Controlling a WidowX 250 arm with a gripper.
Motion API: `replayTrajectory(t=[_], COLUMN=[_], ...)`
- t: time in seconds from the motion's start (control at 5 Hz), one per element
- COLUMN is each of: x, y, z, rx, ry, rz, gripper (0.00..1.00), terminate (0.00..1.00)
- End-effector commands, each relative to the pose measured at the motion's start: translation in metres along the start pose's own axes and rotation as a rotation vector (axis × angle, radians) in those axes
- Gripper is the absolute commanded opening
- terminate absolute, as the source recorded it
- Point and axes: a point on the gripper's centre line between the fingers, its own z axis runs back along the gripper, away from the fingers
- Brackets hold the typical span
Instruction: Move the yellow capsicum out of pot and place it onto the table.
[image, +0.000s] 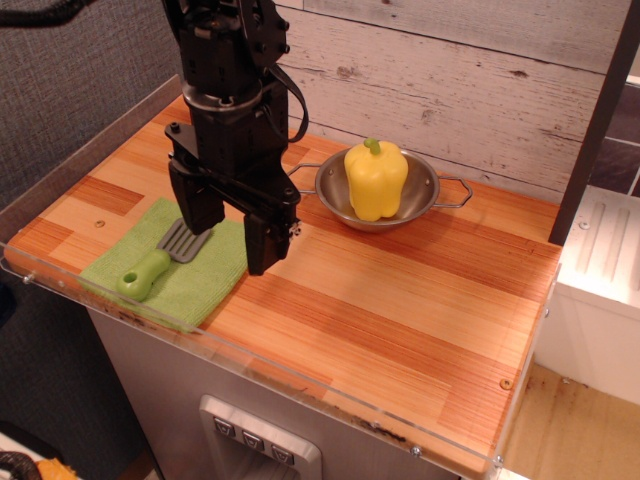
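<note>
One camera view is all I get on this rig, so that's what I'm working from. From my seat, the yellow capsicum sits upright inside the pot, stem up, towards the back of the table near the whitewashed plank wall. It fills most of the bowl, and the pot's two wire handles stick out left and right.

My gripper hangs over the left part of the table, off to the left of the pot and clearly apart from it. Its two black fingers are spread wide with nothing between them. The left finger is above the grey head of the spatula, the right one comes down near the right edge of the green cloth. Neither tip actually touches anything.

That spatula lies on the cloth with its green handle pointing toward the front-left corner. Clear acrylic edging runs around the tabletop.
</note>
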Motion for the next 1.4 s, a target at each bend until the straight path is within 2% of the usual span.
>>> replayTrajectory(t=[0.0, 0.2, 0.4, 0.6, 0.8, 1.0, 1.2], x=[0.000, 0.012, 0.034, 0.065, 0.092, 0.114, 0.122], y=[0.000, 0.003, 0.007, 0.013, 0.018, 0.022, 0.024], z=[0.000, 0.005, 0.018, 0.034, 0.042, 0.039, 0.026], rx=[0.000, -0.003, 0.014, 0.051, 0.064, 0.116, 0.119], ry=[0.000, -0.020, -0.076, -0.133, -0.163, -0.184, -0.150], rz=[0.000, 0.007, 0.009, 0.024, 0.046, 0.081, 0.088], gripper=[1.00, 1.00, 1.00, 1.00, 1.00, 1.00, 1.00], terminate=[0.00, 0.00, 0.00, 0.00, 0.00, 0.00, 0.00])
